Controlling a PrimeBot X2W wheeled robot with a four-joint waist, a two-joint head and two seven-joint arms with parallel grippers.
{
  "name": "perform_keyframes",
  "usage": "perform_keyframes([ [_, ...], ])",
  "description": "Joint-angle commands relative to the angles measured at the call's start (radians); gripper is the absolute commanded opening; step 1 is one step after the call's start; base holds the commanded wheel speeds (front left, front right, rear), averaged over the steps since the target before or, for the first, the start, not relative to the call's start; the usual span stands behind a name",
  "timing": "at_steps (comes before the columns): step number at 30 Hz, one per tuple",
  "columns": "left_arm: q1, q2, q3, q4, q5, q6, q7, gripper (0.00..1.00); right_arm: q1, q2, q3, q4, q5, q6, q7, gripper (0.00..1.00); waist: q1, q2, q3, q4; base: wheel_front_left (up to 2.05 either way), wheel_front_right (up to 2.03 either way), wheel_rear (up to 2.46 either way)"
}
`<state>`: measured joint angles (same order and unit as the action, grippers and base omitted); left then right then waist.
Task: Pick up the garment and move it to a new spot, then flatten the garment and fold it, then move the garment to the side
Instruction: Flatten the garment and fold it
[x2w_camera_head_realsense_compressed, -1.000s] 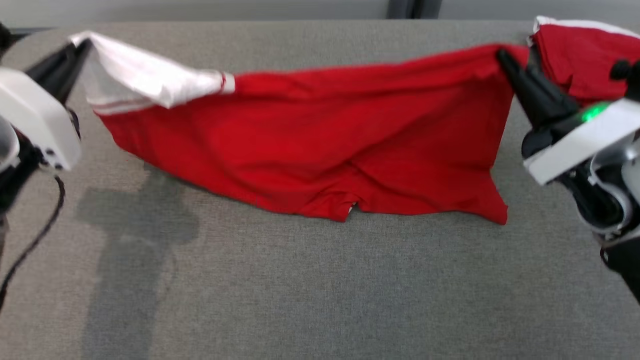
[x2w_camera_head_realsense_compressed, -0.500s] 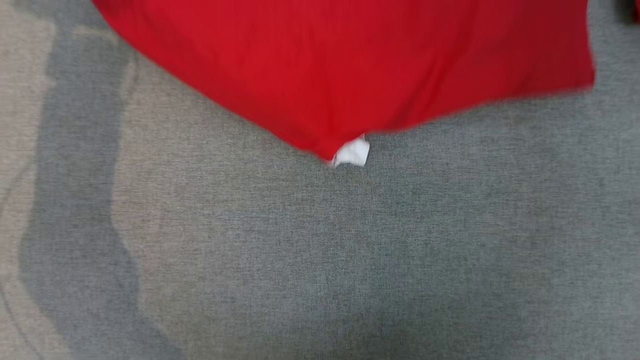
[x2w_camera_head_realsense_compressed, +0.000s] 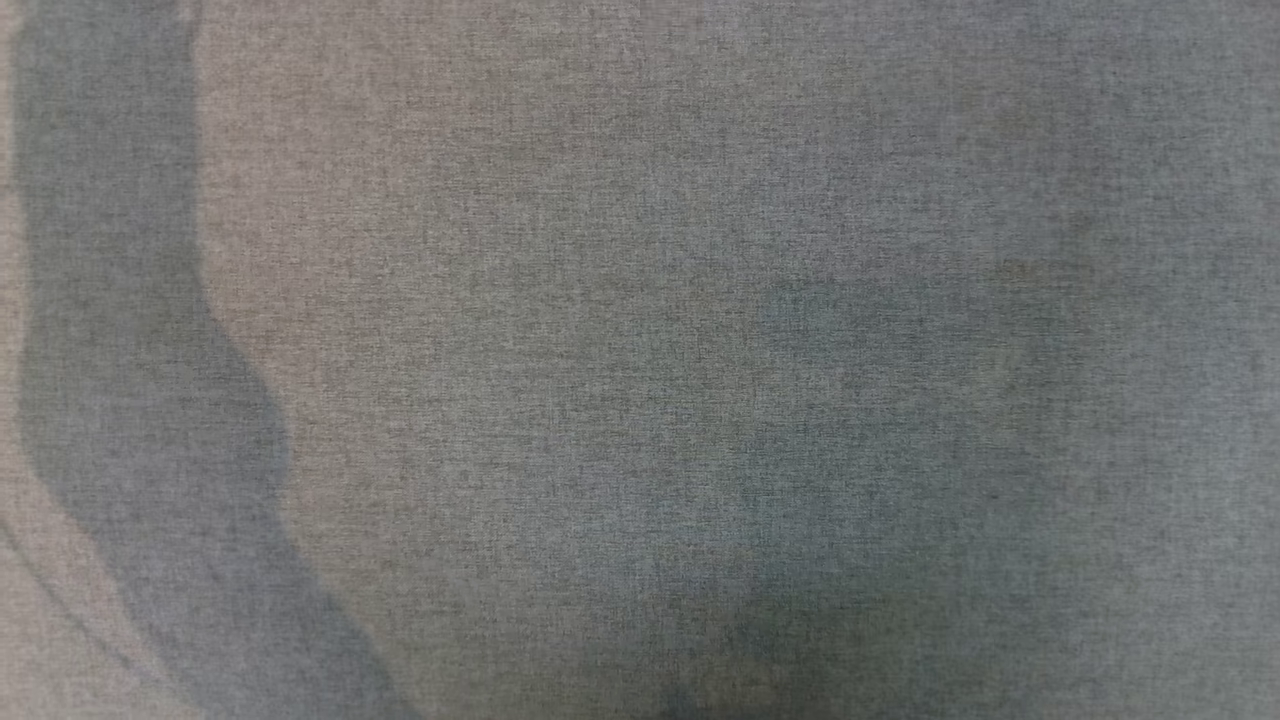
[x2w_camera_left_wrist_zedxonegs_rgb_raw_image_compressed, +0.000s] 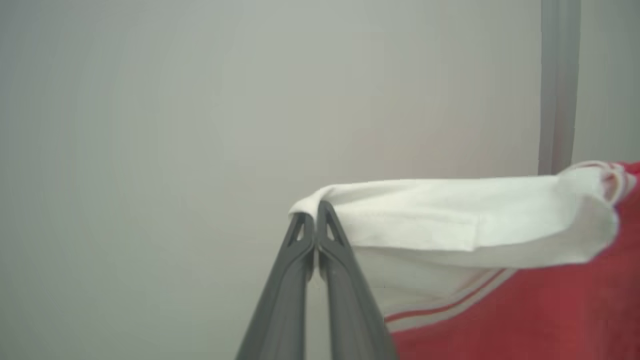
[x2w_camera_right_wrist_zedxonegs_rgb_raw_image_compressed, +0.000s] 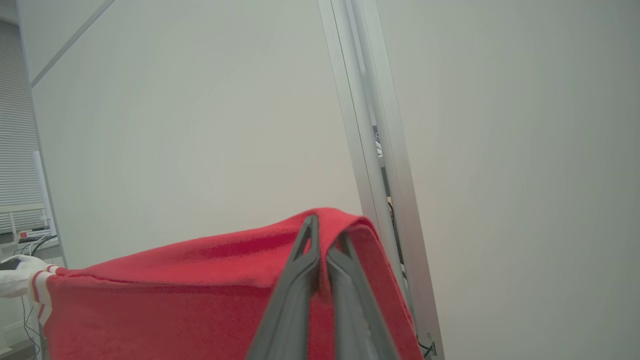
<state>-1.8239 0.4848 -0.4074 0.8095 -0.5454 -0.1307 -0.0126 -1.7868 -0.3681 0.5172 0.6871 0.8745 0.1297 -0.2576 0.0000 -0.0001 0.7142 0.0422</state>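
The garment is red with a white sleeve, and it is held up in the air in front of a pale wall. In the left wrist view my left gripper is shut on the tip of the white sleeve. The red body hangs away to the right. In the right wrist view my right gripper is shut on a folded red edge of the garment, which stretches off to the left. The head view looks down on the grey fabric table top.
Soft shadows lie on the table at the left and lower right. Behind the garment stands a pale wall with a metal frame post. A desk with cables is at the far left.
The head camera has swung down and closer to the table. The garment, stretched between both grippers a second ago, has passed out of that view's top edge, as have the grippers.
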Motion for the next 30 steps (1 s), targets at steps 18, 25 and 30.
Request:
perform_keyframes([
  [18,0.123,0.009,-0.273,0.121,-0.179,0.0,0.203,0.0,0.229,0.033,0.079,0.091,-0.026,0.002,0.031,0.0,0.0,0.0001,-0.107,0.023,0.0,0.0,0.0],
  [25,0.312,0.082,-0.413,0.022,-0.364,0.0,0.424,0.0,0.432,-0.002,0.238,0.084,0.094,0.002,0.104,0.0,0.0,0.0001,-0.269,0.017,0.0,0.0,0.0],
  [30,0.501,0.168,-0.497,-0.089,-0.553,0.0,0.618,0.0,0.599,-0.048,0.361,0.033,0.238,0.002,0.218,0.0,0.0,0.0001,-0.415,0.007,0.0,0.0,0.0],
])
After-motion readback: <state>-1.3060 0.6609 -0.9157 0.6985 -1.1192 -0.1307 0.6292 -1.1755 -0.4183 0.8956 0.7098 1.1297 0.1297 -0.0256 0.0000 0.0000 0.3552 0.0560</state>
